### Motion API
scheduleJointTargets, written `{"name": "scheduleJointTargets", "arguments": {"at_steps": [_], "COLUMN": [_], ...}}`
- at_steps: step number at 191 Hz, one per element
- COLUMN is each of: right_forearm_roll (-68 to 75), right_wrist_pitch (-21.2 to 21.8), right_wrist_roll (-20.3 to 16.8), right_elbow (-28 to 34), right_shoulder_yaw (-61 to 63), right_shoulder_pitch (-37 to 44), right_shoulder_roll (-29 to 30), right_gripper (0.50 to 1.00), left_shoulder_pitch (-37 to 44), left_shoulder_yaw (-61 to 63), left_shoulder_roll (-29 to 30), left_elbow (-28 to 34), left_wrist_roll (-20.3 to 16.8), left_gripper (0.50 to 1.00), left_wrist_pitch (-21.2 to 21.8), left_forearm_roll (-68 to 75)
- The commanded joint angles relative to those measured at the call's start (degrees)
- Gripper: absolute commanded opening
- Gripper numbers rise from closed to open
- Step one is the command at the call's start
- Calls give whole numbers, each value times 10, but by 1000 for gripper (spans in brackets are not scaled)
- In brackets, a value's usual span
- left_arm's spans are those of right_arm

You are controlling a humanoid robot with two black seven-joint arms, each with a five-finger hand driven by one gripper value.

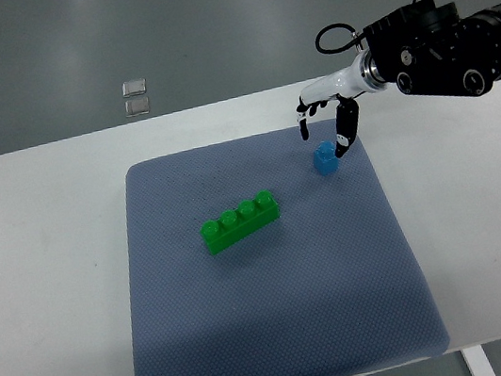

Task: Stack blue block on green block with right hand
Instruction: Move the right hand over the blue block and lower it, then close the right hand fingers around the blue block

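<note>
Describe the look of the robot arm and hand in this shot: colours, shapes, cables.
Only the right arm shows: a bulky black housing with round silver fittings and a black cable looping off its wrist end. A white wrist section leads to the right hand, which has slim white-and-black fingers with dark tips.

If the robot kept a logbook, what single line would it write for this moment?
stage: reaching | right hand: open, above blue block | blue block: on mat, not lifted | green block: bare

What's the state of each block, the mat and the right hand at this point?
blue block: upright on the mat, apart from the green block, not stacked.
green block: flat on the mat, studs up, nothing on it.
right hand: open, fingers pointing down at the blue block, not gripping it.
mat: flat on the table.
</note>
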Motion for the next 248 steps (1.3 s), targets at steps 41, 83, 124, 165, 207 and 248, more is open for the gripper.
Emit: {"name": "scheduleJointTargets", "arguments": {"at_steps": [41,83,124,165,207,248], "right_forearm_roll": [9,13,29,35,35,35], "right_wrist_pitch": [-21,-46,-57,-67,-71,-71], "right_wrist_roll": [-11,-11,-22,-24,-33,-35], "right_elbow": [-20,-27,-31,-37,-41,-50], "right_shoulder_yaw": [8,9,16,25,25,25], "right_shoulder_pitch": [-22,-47,-64,-76,-85,-91], "right_shoulder_roll": [11,12,25,28,28,32], "right_gripper": [907,905,885,866,840,830], "left_shoulder_pitch": [0,0,0,0,0,0], "left_shoulder_yaw": [0,0,0,0,0,0], "left_shoulder_roll": [0,0,0,0,0,0], "left_elbow": [0,0,0,0,-1,-1], "left_wrist_roll": [0,0,0,0,0,0], "left_gripper": [1000,1000,1000,1000,1000,1000], "left_wrist_pitch": [0,0,0,0,0,0], "left_forearm_roll": [0,0,0,0,0,0]}}
